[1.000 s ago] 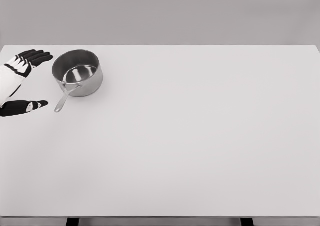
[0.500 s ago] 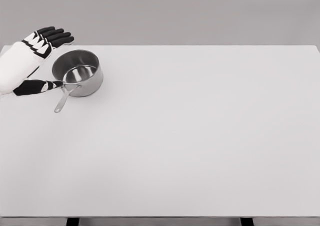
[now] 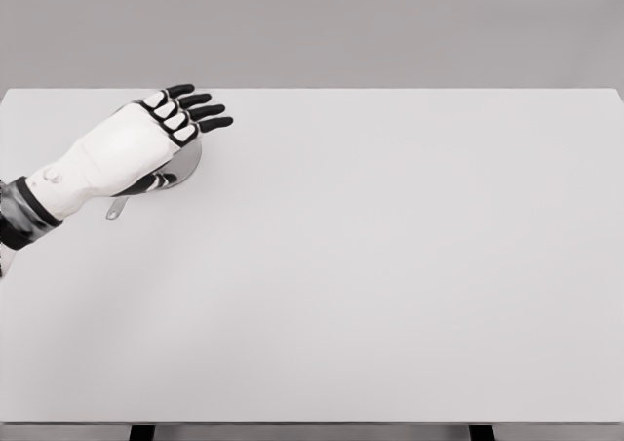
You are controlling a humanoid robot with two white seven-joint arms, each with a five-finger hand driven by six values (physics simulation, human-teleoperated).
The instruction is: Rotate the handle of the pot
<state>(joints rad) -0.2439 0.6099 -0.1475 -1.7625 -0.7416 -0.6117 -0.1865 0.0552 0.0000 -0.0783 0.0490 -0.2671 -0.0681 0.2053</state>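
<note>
My left hand (image 3: 166, 129) hovers over the steel pot (image 3: 188, 164) at the table's far left and covers most of it. Only the pot's right wall and the tip of its handle (image 3: 115, 210), pointing toward the lower left, show from under the hand. The fingers (image 3: 200, 111) are stretched out flat toward the upper right, and the thumb (image 3: 156, 180) lies under the palm near the pot's front wall. The hand holds nothing. The right arm does not show.
The white table (image 3: 390, 265) spreads wide to the right of the pot. Its far edge runs just behind the fingertips, with a grey wall beyond.
My left hand has moved right from the table's left edge, rising first, and now sits over the pot, hiding it. The pot and its handle have not moved.
</note>
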